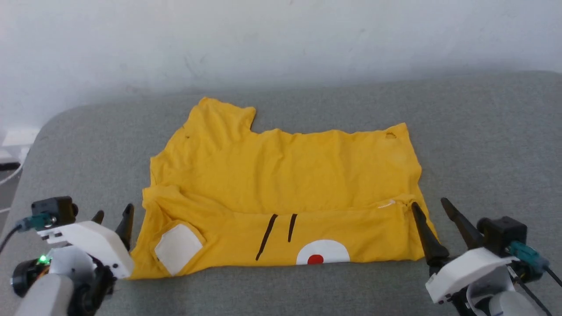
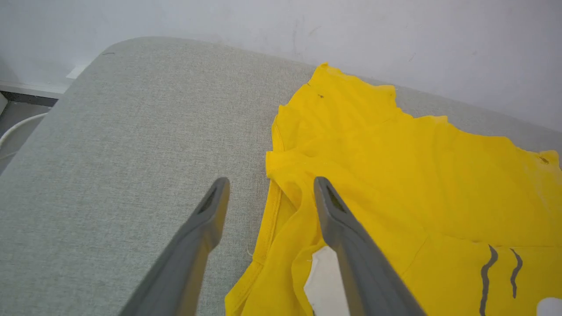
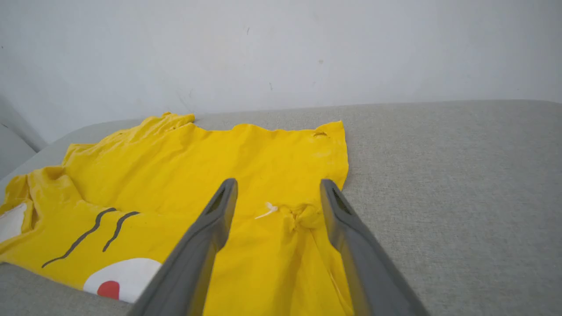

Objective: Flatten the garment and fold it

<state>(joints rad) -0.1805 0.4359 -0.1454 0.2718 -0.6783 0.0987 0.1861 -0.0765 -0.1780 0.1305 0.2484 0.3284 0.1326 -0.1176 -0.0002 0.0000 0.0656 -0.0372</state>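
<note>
Head view, garment (image 1: pixel 281 175): bright yellow, spread across the middle of the grey padded surface (image 1: pixel 483 140); near edge folded up over the body, leaving a band of print face up.
Head view, print: white patch (image 1: pixel 178 248) at the band's left end, two black stripes (image 1: pixel 279 230) at mid-band, white half-circle with a red dot (image 1: pixel 322 253) on the near fold.
Head view, far edge: sleeve (image 1: pixel 221 116) sticking out at far left, small dark mark (image 1: pixel 390 135) near the far right corner.
Head view, left gripper (image 1: pixel 114 210): lower left, just beside the garment's near left corner; jaws parted, nothing between them.
Head view, right gripper (image 1: pixel 428 203): lower right, at the near right corner; inner jaw over yellow cloth, outer jaw over bare grey; parted, holding nothing.
Head view, backdrop: pale wall (image 1: pixel 281 39) behind the surface.
Left wrist view, left gripper's fingers (image 2: pixel 193 245): spread wide and empty; one above bare grey fabric, the other above the garment's rumpled side edge, beside the white patch.
Left wrist view, garment: on that view's right half, folded ridge crossing just beyond the fingertips.
Right wrist view, right gripper's fingers (image 3: pixel 351 245): spread wide and empty, above the garment's corner.
Right wrist view, cloth between the tips: small pinched bump (image 3: pixel 303 217) with a white thread (image 3: pixel 267 210) beside it, lying on the garment.
</note>
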